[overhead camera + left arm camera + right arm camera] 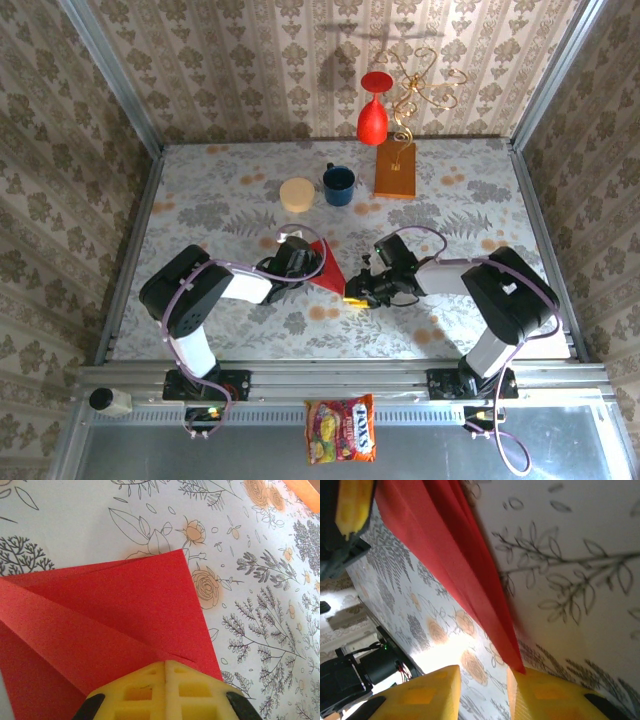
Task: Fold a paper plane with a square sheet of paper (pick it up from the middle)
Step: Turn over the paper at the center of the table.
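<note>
The square sheet of paper (326,272) is bright red and folded into a creased, pointed shape, lying mid-table between both arms. My left gripper (308,264) is shut, its yellow fingertips (150,672) closed together and resting on the near part of the paper (115,610), where folded layers overlap. I cannot see any paper between them. My right gripper (354,294) is open low over the table. The paper's narrow point (455,560) ends against the inner edge of one of its fingers (535,690), and the gap of the right gripper (484,676) holds nothing.
A blue mug (338,184) and a tan round disc (297,194) stand behind the paper. An orange-brown block (395,168), a red vase (372,115) and a gold wire ornament (425,85) are at the back. A candy bag (341,428) lies on the front rail.
</note>
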Controlling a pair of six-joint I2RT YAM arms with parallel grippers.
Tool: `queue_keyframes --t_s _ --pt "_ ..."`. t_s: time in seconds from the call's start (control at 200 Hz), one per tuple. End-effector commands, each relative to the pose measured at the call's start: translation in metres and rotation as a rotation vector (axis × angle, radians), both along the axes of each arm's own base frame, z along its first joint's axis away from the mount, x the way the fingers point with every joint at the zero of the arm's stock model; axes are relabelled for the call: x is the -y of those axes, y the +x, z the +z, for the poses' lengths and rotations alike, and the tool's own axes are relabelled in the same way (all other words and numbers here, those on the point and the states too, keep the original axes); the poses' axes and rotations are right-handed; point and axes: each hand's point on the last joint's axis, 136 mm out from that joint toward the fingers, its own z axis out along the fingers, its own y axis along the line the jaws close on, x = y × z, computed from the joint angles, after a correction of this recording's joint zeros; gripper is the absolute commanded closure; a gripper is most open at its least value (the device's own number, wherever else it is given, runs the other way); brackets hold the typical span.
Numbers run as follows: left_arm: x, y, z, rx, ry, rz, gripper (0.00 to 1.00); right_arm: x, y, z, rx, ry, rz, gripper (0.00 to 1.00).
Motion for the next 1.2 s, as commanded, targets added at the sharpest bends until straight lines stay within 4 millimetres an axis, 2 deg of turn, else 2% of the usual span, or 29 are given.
queue_keyframes --t_s 0.0,0.505,0.93,1.195 --pt "-0.036 -0.034 -0.062 -0.182 0.17 -0.001 1.0 -0.004 0.034 0.006 0.148 -0.003 -0.043 0.7" --pt "-0.034 -0.033 -0.059 -0.177 0.173 -0.006 1.0 0.015 0.039 -0.002 0.195 -0.005 -0.082 0.7" --pt "-0.033 -0.032 -0.057 -0.177 0.177 -0.008 1.0 -0.006 0.035 0.004 0.164 0.109 -0.017 0.72" --pt "-0.03 -0.031 -0.056 -0.175 0.177 -0.013 1.0 -0.016 0.038 0.007 0.17 0.119 -0.005 0.75"
